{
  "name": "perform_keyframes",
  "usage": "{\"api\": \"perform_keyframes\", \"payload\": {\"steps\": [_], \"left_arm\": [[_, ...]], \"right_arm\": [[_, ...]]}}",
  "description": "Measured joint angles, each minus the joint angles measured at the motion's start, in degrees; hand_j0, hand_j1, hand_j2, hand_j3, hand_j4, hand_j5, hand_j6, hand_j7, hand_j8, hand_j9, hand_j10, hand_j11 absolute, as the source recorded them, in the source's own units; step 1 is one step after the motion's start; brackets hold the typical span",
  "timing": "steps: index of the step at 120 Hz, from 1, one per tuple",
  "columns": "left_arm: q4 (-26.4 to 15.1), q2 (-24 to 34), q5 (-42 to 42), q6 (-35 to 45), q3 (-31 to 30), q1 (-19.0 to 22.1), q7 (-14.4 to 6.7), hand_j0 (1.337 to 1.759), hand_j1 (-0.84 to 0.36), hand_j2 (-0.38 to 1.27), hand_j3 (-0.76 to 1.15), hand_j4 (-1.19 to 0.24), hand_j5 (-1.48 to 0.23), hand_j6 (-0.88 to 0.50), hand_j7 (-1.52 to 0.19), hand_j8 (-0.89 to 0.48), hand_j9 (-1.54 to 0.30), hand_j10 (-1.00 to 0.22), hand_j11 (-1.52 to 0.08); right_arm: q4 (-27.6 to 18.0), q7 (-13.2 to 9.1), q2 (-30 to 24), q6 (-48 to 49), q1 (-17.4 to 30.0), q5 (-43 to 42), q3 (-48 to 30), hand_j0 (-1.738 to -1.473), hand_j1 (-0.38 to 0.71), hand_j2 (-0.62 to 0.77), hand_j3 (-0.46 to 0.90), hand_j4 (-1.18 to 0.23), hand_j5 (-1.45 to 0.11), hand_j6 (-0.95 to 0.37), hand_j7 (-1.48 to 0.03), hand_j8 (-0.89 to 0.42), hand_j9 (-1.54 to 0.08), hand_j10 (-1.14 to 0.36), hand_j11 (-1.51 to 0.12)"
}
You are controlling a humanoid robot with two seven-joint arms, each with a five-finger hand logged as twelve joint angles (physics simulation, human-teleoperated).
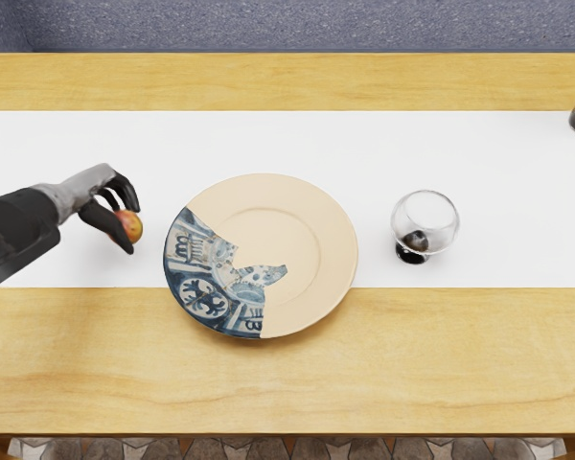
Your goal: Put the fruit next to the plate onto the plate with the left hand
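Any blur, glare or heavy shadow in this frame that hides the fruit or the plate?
Head view: sharp throughout, flat even light, no glare on the plate; head view: shadows are faint, only a dark patch at the base of the glass; head view: the left hand partly covers the fruit with its dark fingers.

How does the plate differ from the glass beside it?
The plate is wide, flat and opaque, cream with a blue pattern on one side; the glass is much smaller, clear and bulbous. The plate overhangs the white runner onto the wood; the glass stands wholly on the runner. The plate lies nearer than the glass to the left hand, whose fingers hold the fruit. Both are round and untouched.
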State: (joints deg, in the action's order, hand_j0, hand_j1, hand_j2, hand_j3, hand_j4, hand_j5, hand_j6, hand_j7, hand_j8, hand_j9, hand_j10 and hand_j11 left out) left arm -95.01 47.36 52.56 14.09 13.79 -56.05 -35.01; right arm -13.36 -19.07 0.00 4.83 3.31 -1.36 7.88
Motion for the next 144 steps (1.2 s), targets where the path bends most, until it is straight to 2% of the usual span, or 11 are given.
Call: {"api": "perform_keyframes", "payload": {"steps": [21,34,49,67,73,83,96,103,114,139,144], "left_arm": [[-3.3,-0.5,-1.2,-0.3,1.3,-1.9,0.0,1.654,-0.29,0.61,0.0,-0.85,-1.17,-0.53,-1.14,-0.48,-1.15,-0.84,-1.15],[-4.3,-1.8,-2.5,-0.5,1.6,-3.6,0.0,1.654,-0.3,0.68,0.0,-0.85,-1.18,-0.53,-1.14,-0.51,-1.15,-0.85,-1.15],[-4.7,-5.3,-4.5,-0.6,1.8,-5.3,0.0,1.654,-0.32,0.7,0.0,-0.85,-1.18,-0.52,-1.14,-0.49,-1.15,-0.86,-1.15],[-4.8,-8.4,-6.4,-0.7,1.9,-5.9,0.0,1.654,-0.4,0.88,0.0,-0.84,-1.2,-0.5,-1.15,-0.47,-1.15,-0.85,-1.15],[-4.8,-9.7,-6.8,-0.7,1.9,-6.0,0.0,1.654,-0.38,0.82,0.0,-0.85,-1.19,-0.5,-1.15,-0.48,-1.15,-0.86,-1.16],[-4.8,-11.6,-7.8,-0.6,1.9,-6.9,0.0,1.653,-0.41,0.9,0.0,-0.85,-1.19,-0.52,-1.15,-0.48,-1.15,-0.86,-1.15],[-4.8,-13.7,-8.6,-0.6,1.9,-7.3,0.0,1.653,-0.37,0.81,0.0,-0.85,-1.19,-0.52,-1.15,-0.48,-1.15,-0.86,-1.15],[-4.7,-14.6,-8.9,-0.5,1.9,-7.7,0.0,1.653,-0.38,0.84,0.0,-0.85,-1.19,-0.55,-1.15,-0.48,-1.15,-0.87,-1.15],[-4.0,-15.7,-9.2,-0.5,1.8,-8.0,0.0,1.653,-0.41,0.95,0.0,-0.85,-1.18,-0.57,-1.15,-0.5,-1.15,-0.87,-1.15],[1.6,-19.8,-9.0,-0.6,1.6,-8.0,0.0,1.653,-0.45,0.93,0.0,-0.85,-1.19,-0.53,-1.16,-0.51,-1.15,-0.87,-1.15],[2.2,-20.8,-9.0,-0.6,1.7,-8.0,0.0,1.654,-0.41,0.85,0.0,-0.79,-1.1,-0.51,-1.07,-0.48,-1.06,-0.8,-1.06]], "right_arm": [[0.0,0.0,0.0,0.0,-0.1,0.0,0.0,-1.658,-0.35,0.0,0.0,0.0,0.0,0.0,0.0,0.0,0.0,0.0,0.0],[0.0,0.0,0.0,0.0,-0.1,0.0,0.0,-1.658,-0.35,0.0,0.0,0.0,0.0,0.0,0.0,0.0,0.0,0.0,0.0],[0.0,0.0,0.0,0.0,-0.1,0.0,0.0,-1.658,-0.35,0.0,0.0,0.0,0.0,0.0,0.0,0.0,0.0,0.0,0.0],[0.0,0.0,0.0,0.0,-0.1,0.0,0.0,-1.658,-0.35,0.0,0.0,0.0,0.0,0.0,0.0,0.0,0.0,0.0,0.0],[0.0,0.0,0.0,0.0,-0.1,0.0,0.0,-1.658,-0.35,0.0,0.0,0.0,0.0,0.0,0.0,0.0,0.0,0.0,0.0],[0.0,0.0,0.0,0.0,-0.1,0.0,0.0,-1.658,-0.35,0.0,0.0,0.0,0.0,0.0,0.0,0.0,0.0,0.0,0.0],[0.0,0.0,0.0,0.0,-0.1,0.0,0.0,-1.658,-0.35,0.0,0.0,0.0,0.0,0.0,0.0,0.0,0.0,0.0,0.0],[0.0,0.0,0.0,0.0,-0.1,0.0,0.0,-1.658,-0.35,0.0,0.0,0.0,0.0,0.0,0.0,0.0,0.0,0.0,0.0],[0.0,0.0,0.0,0.0,-0.1,0.0,0.0,-1.658,-0.35,0.0,0.0,0.0,0.0,0.0,0.0,0.0,0.0,0.0,0.0],[0.0,0.0,0.0,0.0,-0.2,0.0,0.0,-1.658,-0.35,0.0,0.0,0.0,0.0,0.0,0.0,0.0,0.0,0.0,0.0],[0.0,0.0,0.0,0.0,-0.2,0.0,0.0,-1.658,-0.35,0.0,0.0,0.0,0.0,0.0,0.0,0.0,0.0,0.0,0.0]]}}
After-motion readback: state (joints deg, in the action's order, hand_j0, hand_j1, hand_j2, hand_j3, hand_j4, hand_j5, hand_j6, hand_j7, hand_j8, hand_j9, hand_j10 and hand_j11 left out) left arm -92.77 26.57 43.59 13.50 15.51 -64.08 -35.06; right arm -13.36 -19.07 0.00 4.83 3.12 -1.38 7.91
